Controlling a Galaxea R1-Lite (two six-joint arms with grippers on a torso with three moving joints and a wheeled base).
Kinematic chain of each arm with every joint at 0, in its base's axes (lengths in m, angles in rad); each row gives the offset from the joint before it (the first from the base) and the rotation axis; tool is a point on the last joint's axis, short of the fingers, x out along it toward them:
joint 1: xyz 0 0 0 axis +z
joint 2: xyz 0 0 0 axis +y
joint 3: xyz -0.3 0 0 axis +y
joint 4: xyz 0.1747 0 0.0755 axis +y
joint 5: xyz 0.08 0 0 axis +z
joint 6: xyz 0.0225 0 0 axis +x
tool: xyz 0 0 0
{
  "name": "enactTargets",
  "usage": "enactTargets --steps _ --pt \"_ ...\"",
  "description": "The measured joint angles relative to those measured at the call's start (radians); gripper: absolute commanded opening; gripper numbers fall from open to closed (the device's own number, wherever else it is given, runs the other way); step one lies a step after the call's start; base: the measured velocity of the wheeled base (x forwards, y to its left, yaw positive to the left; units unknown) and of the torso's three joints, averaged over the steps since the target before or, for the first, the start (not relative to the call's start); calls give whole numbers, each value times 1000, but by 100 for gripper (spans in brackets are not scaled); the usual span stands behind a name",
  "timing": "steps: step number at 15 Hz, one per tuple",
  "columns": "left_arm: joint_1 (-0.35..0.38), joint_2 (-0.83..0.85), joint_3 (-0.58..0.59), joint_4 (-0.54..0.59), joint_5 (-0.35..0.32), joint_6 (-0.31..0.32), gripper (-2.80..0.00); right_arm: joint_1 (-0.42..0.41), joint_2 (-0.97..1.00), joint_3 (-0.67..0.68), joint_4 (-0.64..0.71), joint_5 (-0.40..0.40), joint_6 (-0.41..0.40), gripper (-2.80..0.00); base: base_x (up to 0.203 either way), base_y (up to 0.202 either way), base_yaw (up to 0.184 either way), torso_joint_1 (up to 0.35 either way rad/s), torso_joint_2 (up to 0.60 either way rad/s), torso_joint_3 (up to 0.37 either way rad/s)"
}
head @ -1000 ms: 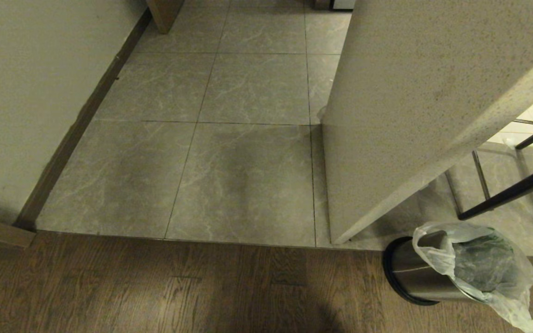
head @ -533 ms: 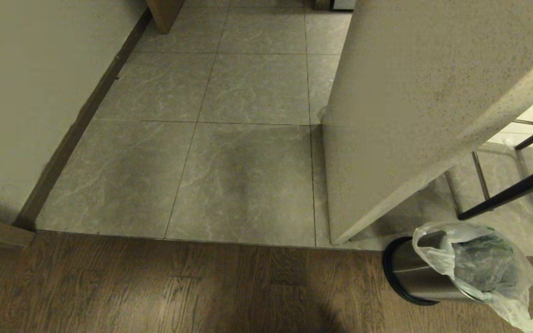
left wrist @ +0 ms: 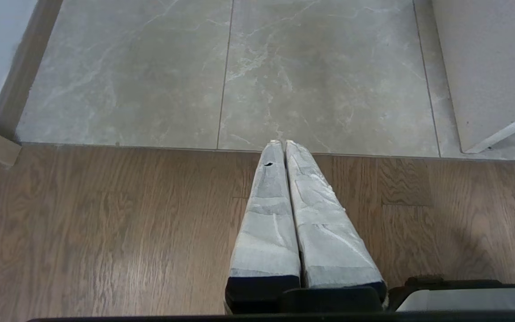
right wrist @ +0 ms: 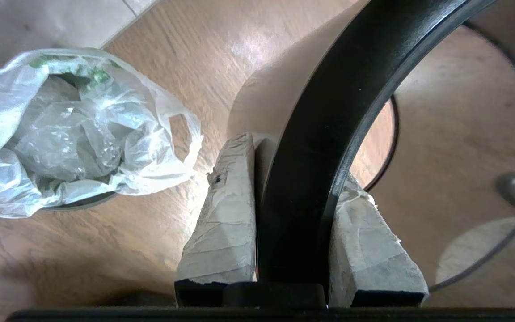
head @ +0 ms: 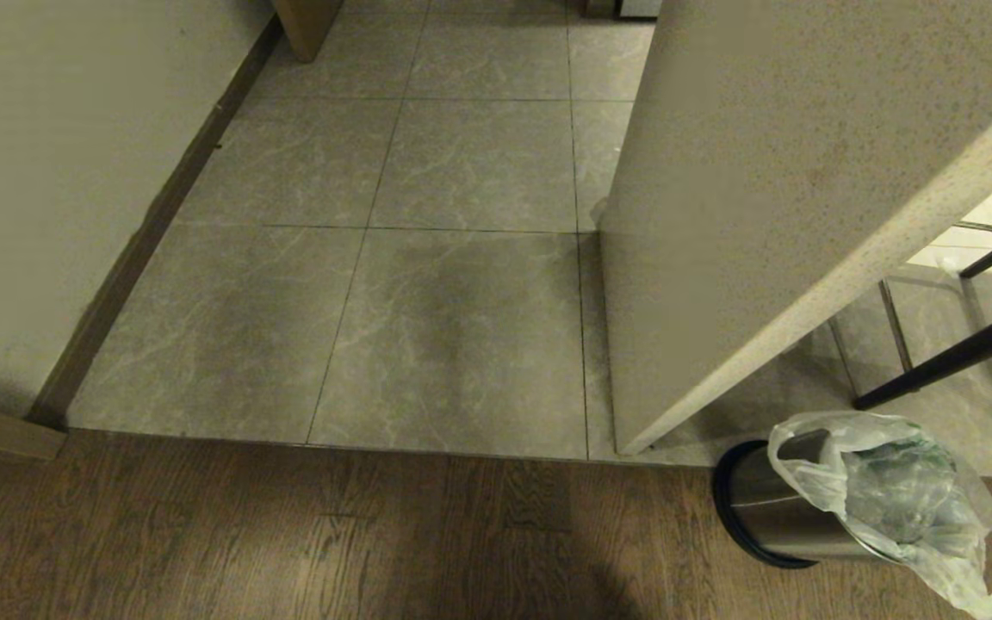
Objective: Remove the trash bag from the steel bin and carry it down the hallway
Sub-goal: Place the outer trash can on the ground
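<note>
The steel bin (head: 771, 508) stands on the wood floor at the lower right of the head view. The whitish trash bag (head: 892, 499) sits in it, mouth open, edges draped over the top and one handle loop hanging at the near side. In the right wrist view the trash bag (right wrist: 69, 129) lies off to one side of my right gripper (right wrist: 295, 158). That gripper is shut on a wide black ring (right wrist: 329, 89), held up apart from the bag. My left gripper (left wrist: 283, 144) hangs shut and empty over the wood floor.
The hallway's grey marble tiles (head: 453, 319) run ahead between a cream wall (head: 57, 172) on the left and a speckled wall corner (head: 763, 215) on the right. Dark metal stool legs (head: 952, 357) stand just behind the bin. Wood planks (head: 289, 534) lie nearest me.
A dark shape at the head view's right edge has slid out of sight. The bag's top has loosened and its near handle loop has spread open.
</note>
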State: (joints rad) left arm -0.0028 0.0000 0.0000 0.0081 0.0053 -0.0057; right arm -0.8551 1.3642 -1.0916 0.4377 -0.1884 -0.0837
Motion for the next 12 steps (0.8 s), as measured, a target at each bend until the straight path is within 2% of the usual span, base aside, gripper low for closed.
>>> enactTargets --steps 10,12 --pt "-1 0 0 0 0 0 -280 -131 216 -51 -41 19 -31 -280 0 0 0 0 0 0" --pt "0 0 0 -1 1 1 -280 -173 268 -83 -69 51 -72 -280 0 0 0 0 0 0"
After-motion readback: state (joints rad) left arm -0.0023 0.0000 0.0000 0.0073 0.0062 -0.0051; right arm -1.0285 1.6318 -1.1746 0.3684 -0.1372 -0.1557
